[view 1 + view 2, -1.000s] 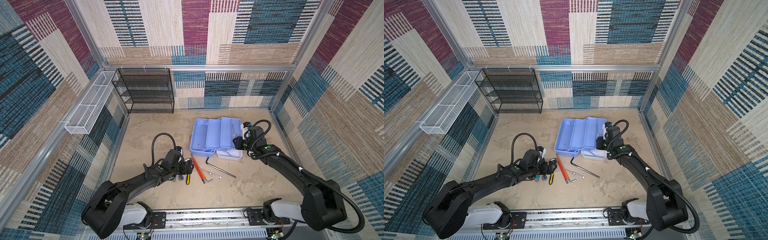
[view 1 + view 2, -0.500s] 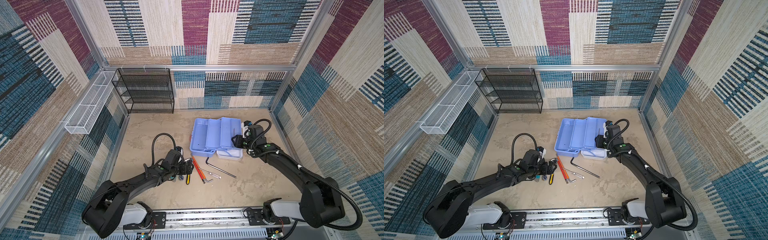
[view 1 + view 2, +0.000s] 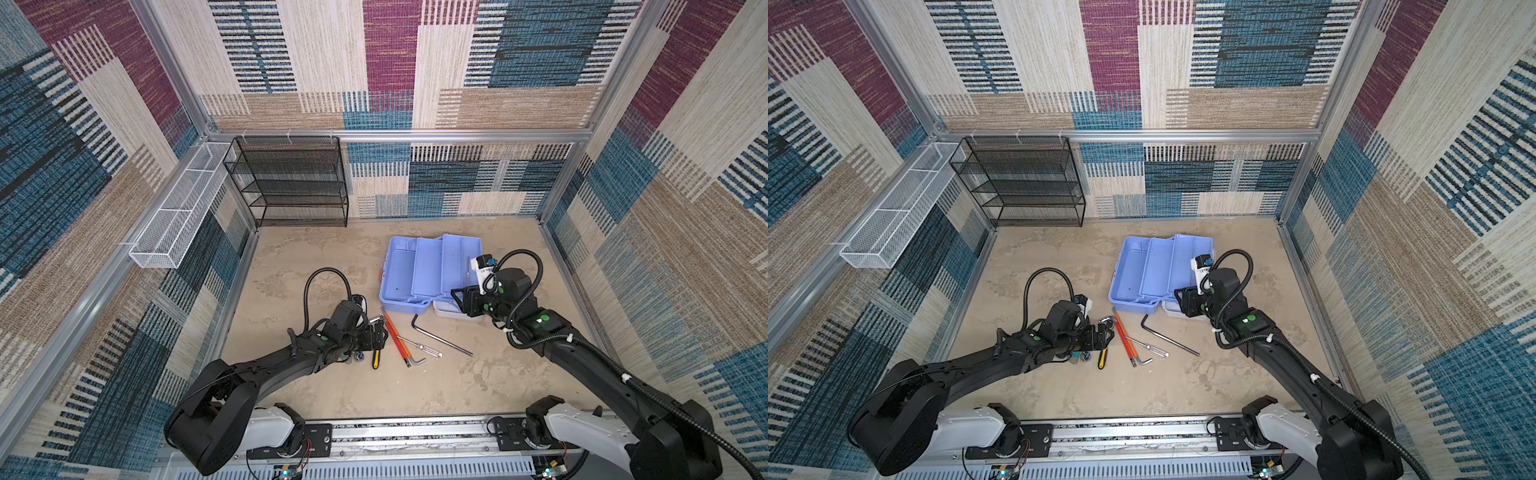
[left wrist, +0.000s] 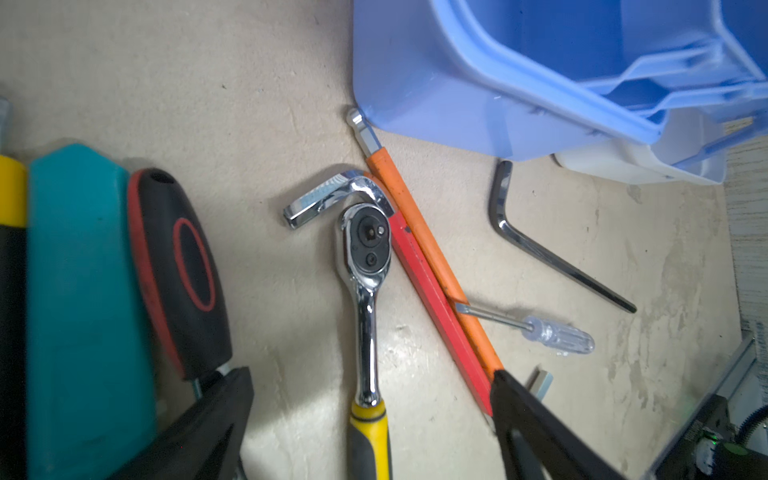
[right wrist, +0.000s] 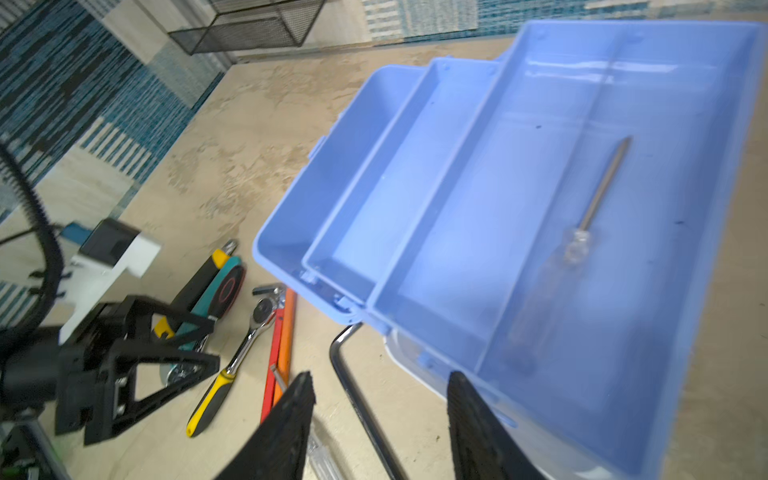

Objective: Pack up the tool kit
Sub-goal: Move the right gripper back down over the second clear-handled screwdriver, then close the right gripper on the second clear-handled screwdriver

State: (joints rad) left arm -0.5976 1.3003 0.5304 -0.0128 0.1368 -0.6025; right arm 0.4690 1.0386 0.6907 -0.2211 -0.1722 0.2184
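Logging tool kit open on counter, right of middle in both top views, with blue trays stepped out sideways and white lid showing beneath near end. Holds one clear-handled screwdriver, loose in tray nearest right hand. Finding right hand parted, pinching nothing, poised at near end of kit. Finding left hand spread wide, low over loose tools, straddling yellow-handled ratchet; no contact visible. Noting red hex key and orange hex key against ratchet head, side by side and touching, orange ball end just beside kit wall. Noting small clear screwdriver with tip against orange key. Noting black hex key apart from these, near kit. Noting teal handle and black-and-red handle beside left hand.
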